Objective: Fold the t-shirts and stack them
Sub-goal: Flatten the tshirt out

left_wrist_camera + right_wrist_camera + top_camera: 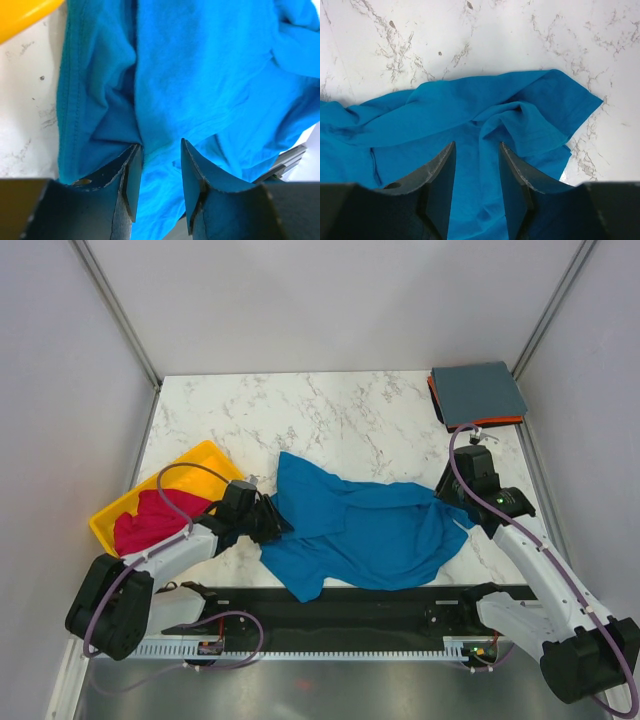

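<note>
The bright blue t-shirt [360,530] lies crumpled across the near middle of the marble table. My left gripper [268,520] is open over the shirt's left edge, with blue cloth [200,90] between and under its fingers. My right gripper [452,502] is open over the shirt's right side, above its rumpled folds [520,115]. The magenta-red t-shirt [150,522] lies bunched in the yellow tray [195,462]. The slate grey-blue t-shirt [478,392] lies folded at the far right on top of the orange t-shirt [436,400], which shows only as an edge.
The yellow tray's rim [20,15] shows close to my left gripper. Grey walls close the table in on three sides. A black rail [350,605] runs along the near edge between the arm bases.
</note>
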`<state>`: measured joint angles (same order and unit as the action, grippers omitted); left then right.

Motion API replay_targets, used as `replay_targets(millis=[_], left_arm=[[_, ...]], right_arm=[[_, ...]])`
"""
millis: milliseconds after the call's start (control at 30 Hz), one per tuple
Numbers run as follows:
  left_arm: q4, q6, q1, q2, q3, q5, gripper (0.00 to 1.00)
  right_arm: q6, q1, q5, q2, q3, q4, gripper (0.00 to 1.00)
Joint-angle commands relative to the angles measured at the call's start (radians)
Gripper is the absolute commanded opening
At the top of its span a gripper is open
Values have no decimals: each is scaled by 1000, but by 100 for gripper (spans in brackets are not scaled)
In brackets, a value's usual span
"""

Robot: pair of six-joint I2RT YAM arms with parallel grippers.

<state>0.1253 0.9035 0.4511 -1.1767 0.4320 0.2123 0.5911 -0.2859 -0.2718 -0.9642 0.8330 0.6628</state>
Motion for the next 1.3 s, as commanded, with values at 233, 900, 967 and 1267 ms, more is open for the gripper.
replay_targets(millis=[233,900,967,1267], left_arm=[[-36,54,4,19,4,7,40],[235,-132,9,-27,396,27,4],[235,-130,8,-26,398,30,7],[238,-141,8,-31,366,42,3]], right_arm=[[7,1,17,-5,-3,-42,48],[47,1,31,-94,66,-11,49],[46,1,26,-94,81,1,49],[42,1,5,-74,66,34,50]])
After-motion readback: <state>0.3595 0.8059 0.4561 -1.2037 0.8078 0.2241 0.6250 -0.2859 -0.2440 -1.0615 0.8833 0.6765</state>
